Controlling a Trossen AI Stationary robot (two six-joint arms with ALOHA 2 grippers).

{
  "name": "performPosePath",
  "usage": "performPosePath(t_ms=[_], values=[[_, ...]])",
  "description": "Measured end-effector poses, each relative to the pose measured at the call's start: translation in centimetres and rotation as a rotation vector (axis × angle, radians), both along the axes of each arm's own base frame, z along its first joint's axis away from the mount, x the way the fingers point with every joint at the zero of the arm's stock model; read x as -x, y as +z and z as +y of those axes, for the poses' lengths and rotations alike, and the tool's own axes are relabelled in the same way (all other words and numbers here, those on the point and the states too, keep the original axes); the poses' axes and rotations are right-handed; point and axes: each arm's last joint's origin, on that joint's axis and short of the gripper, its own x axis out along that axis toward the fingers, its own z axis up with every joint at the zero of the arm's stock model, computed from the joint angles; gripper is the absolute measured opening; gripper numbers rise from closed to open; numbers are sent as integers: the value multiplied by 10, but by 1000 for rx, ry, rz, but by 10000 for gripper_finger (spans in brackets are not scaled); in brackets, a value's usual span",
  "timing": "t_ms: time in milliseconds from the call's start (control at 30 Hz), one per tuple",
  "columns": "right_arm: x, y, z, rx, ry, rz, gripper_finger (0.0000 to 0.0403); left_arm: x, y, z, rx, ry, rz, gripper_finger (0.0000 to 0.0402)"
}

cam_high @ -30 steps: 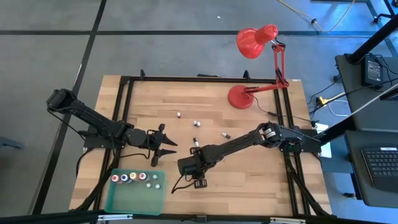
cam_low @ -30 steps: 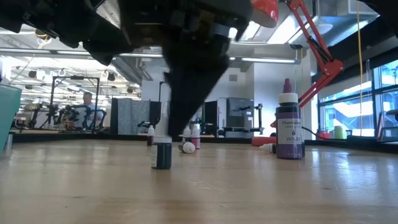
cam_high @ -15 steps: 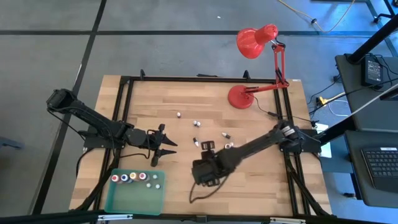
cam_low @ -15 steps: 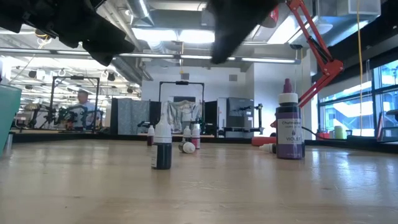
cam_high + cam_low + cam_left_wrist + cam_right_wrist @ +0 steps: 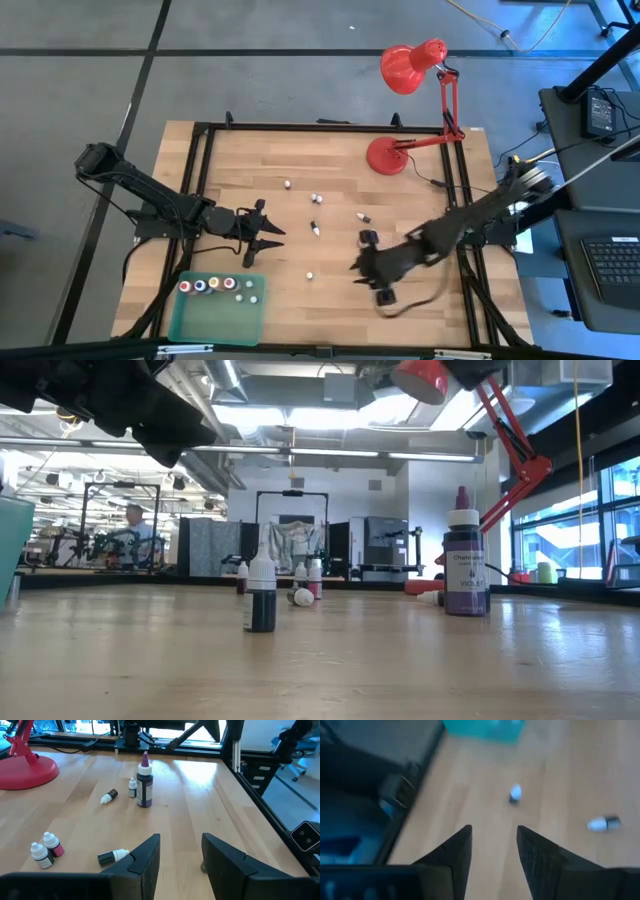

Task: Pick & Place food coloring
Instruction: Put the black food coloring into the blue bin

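We see the right claw (image 5: 366,268) over the right half of the desk (image 5: 420,290), its two dark fingers (image 5: 451,854) spread apart with nothing between them. From the right wrist view, a small bottle (image 5: 515,793) stands on the bare wood ahead of those fingers, another bottle (image 5: 603,823) lies on its side farther off, and the green tray (image 5: 485,730) sits beyond.

From above, that standing bottle (image 5: 309,273) is alone on the wood, between the right claw and the tray (image 5: 200,315) at the front left corner. A row of coloured bottles (image 5: 215,285) stands along the tray's far edge.

The left claw (image 5: 268,235) waits near the middle left of the desk, its fingers (image 5: 145,860) parted and empty. Just beside it lies a dark bottle (image 5: 111,856) with a white tip. More small bottles are scattered across the middle of the desk, among them a taller purple one (image 5: 144,787) standing upright. The red lamp (image 5: 388,155) stands at the back right.
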Motion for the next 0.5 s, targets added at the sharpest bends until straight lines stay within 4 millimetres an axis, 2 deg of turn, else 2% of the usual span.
performPosePath(t_ms=[133,267,367,500], values=[[36,-4,-10,-80,66,-217,157,0,1,0,2,0,-6,141],[61,-12,-23,-146,77,-349,157,0,1,-1,8,-16,-11,141],[72,-18,-31,-166,70,-390,157,-3,8,-3,0,-71,11,141],[77,-23,-38,-170,54,-394,157,-16,28,-9,-41,-121,91,141]])
